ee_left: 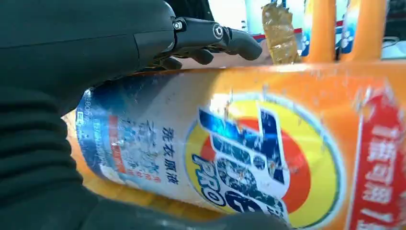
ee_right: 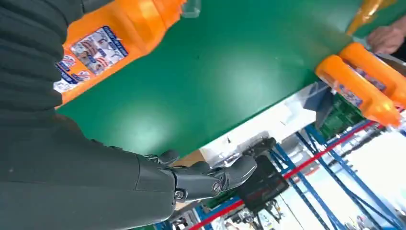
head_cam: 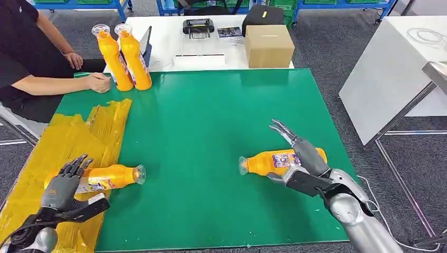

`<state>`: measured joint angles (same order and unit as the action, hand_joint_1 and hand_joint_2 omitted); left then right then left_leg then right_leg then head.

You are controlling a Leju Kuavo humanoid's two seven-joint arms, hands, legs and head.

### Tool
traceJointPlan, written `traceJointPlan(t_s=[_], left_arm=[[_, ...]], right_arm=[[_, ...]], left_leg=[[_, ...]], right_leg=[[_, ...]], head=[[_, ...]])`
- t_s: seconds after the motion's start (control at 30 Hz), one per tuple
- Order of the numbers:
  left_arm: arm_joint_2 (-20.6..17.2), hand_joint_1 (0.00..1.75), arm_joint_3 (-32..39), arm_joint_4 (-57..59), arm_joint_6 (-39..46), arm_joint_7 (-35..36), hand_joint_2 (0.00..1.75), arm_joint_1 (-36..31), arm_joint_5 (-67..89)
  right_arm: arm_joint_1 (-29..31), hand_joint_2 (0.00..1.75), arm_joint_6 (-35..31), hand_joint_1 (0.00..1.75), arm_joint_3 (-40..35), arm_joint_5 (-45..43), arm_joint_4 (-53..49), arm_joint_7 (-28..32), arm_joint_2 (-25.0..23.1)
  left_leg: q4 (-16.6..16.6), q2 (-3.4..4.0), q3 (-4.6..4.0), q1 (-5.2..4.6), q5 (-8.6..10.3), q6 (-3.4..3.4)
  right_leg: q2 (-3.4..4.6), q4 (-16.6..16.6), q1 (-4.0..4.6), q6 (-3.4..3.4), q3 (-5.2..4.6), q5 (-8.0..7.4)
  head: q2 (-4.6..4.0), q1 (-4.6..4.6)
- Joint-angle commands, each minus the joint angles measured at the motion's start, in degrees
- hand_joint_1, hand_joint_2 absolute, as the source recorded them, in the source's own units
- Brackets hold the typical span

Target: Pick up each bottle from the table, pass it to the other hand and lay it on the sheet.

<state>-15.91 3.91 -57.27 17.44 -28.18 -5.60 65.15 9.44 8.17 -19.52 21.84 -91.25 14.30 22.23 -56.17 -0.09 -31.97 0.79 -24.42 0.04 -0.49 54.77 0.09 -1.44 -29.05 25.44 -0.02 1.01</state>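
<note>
Green table (head_cam: 211, 132): left hand (head_cam: 66, 182) open at sheet-side bottle (head_cam: 113, 176), right hand (head_cam: 300, 158) fingers released.

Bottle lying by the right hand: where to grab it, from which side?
Judging by its pose: the labelled body of the lying bottle, not the narrow neck. It lies on its side on the green mat, cap toward table centre, so come from above, fingers across the width. The right hand already sits over that part, fingers spread.

Right hand (ee_right: 191, 179), fingers apparently apart, beside bottle (ee_right: 112, 40)
</note>
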Motion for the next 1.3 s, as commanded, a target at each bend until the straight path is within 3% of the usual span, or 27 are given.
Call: traceJointPlan(t_s=[0.03,0.1,0.23,0.73,0.93,1.2,1.3], left_arm=[[3.72,0.00,1.05,-6.61,-1.23,-5.73,0.00,5.49,-7.77],[3.72,0.00,1.05,-6.61,-1.23,-5.73,0.00,5.49,-7.77],[8.61,0.00,5.25,-11.26,-2.58,-9.82,0.00,4.43,-17.00],[10.82,0.00,8.12,-12.53,-4.05,-11.75,0.00,4.06,-21.85],[10.58,0.00,5.08,-19.67,-12.14,-11.82,0.00,4.85,-41.12],[11.01,0.00,3.59,-22.09,-16.81,-11.82,0.00,5.11,-46.45],[12.40,0.00,5.64,-23.45,-26.31,-11.82,0.00,4.95,-55.01]], right_arm=[[2.25,1.75,1.24,0.00,-1.78,0.51,4.44,-1.42,2.77],[2.25,1.75,1.24,0.00,-1.78,0.51,4.44,-1.42,2.77],[-0.58,1.75,1.84,0.00,-1.28,1.01,3.82,-2.55,4.08],[-1.49,1.75,1.96,0.00,-2.68,3.49,3.25,-3.19,5.13],[-2.37,1.75,3.26,0.00,-2.10,5.75,3.32,-5.41,9.62],[2.13,1.75,3.65,0.00,-3.36,9.38,8.73,-7.20,9.90],[3.09,1.75,3.96,0.00,-3.80,9.29,9.57,-7.55,11.46]], left_leg=[[0.04,0.05,0.00,-0.09,0.00,0.06],[0.03,0.08,-0.16,-0.08,0.02,0.10],[0.01,-0.11,-0.18,-0.11,0.03,0.10],[-0.03,-0.03,-0.75,-0.12,0.03,0.13],[-0.11,-0.11,-0.81,-0.12,-0.02,0.17],[-0.05,0.03,-0.84,-0.17,0.02,0.15],[-0.05,0.03,-0.84,-0.16,0.02,0.14]], right_leg=[[0.08,-0.01,-0.09,-0.04,-0.07,-0.01],[0.13,-0.04,-0.08,-0.06,-0.24,-0.07],[-0.08,-0.05,-0.12,-0.07,-0.21,-0.01],[0.03,-0.04,-0.14,-0.13,-0.88,-0.10],[-0.04,-0.01,-0.13,-0.15,-0.90,-0.04],[0.11,-0.03,-0.17,-0.13,-0.95,-0.11],[0.08,-0.02,-0.17,-0.13,-0.96,-0.11]], head=[[0.00,0.00],[0.00,0.02],[0.00,-0.04],[0.00,0.00],[0.00,-0.02],[0.00,0.00],[0.00,0.00]])
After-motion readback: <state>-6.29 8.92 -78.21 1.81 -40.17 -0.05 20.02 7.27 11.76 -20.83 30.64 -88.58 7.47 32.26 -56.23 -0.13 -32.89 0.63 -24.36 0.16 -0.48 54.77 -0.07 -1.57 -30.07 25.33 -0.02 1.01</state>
